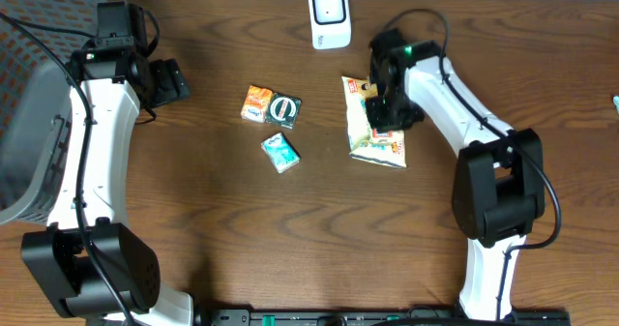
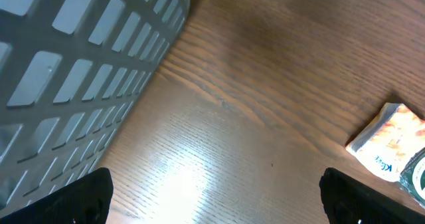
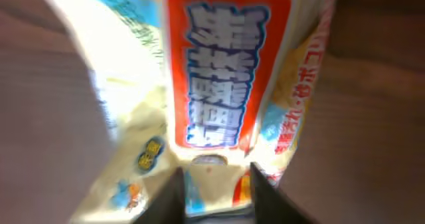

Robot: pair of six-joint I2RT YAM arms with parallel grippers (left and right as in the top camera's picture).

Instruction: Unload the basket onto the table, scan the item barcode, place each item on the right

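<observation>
The bag (image 1: 382, 150) lay flat on the counter (image 1: 319, 239), right of centre and towards the far edge. Its top end pointed at the scanner (image 1: 329, 16), which stood at the middle of the far edge, near the bag but apart from it. The bag's front faced up, showing a red panel with blue and white lettering.

The right tool (image 1: 384, 103) was low over the bag's far half. In the right wrist view its two fingers (image 3: 169, 197) stood a little apart with the bag's edge between them. Whether they pinched the bag or only flanked it could not be told.

The left tool (image 2: 218, 201) hung above bare wood near the far left corner. Its jaws were spread wide and held nothing. The grey slotted basket (image 1: 29, 123) sat just beside it at the left edge.

Three small packets lay between the arms, near the counter's centre. The orange packet (image 1: 256, 103) and the green packet (image 1: 284, 110) touched side by side. The teal packet (image 1: 280, 152) lay close by on the near side, apart from both. The bag was to their right, not touching any of them.
</observation>
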